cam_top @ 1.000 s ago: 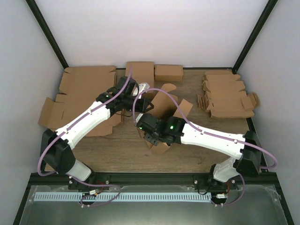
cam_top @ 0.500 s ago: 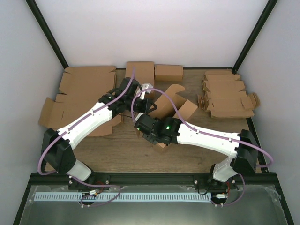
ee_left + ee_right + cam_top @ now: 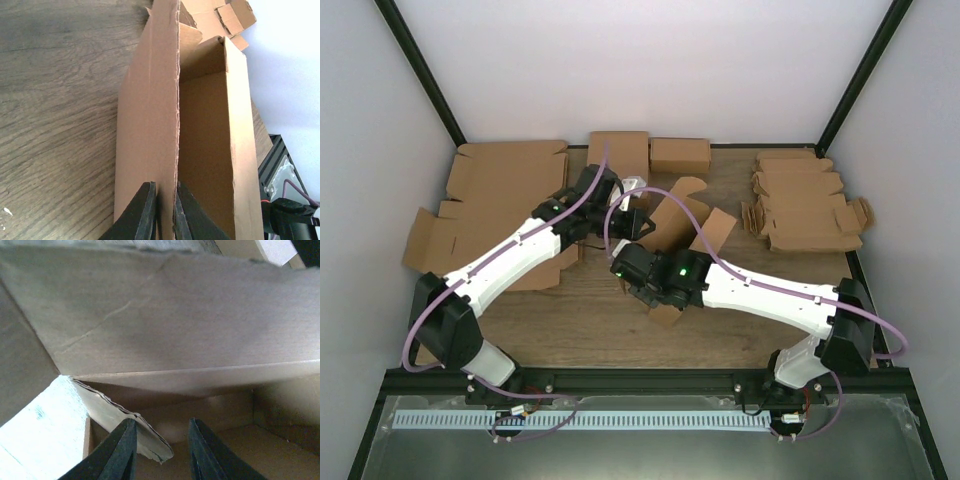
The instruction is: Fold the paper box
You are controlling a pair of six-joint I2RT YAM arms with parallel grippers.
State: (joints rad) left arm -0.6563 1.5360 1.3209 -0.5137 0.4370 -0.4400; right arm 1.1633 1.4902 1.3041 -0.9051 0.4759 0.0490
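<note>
Left claw [image 3: 165,192] pinches a wall edge of the box [image 3: 720,230], which is held half-folded above the table [image 3: 570,320], midway between both arms. Right claw [image 3: 162,427] is partly spread inside it, with a flap [image 3: 110,407] corner poking between its fingers, ungripped.

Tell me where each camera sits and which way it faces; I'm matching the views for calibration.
Top external: above and behind, facing down at the table; left arm and right arm show.
Left wrist: on the left arm, facing along its fingers, pinched on the paper box wall.
Right wrist: on the right arm, facing into that box past its parted fingers.
All three share the paper box.
</note>
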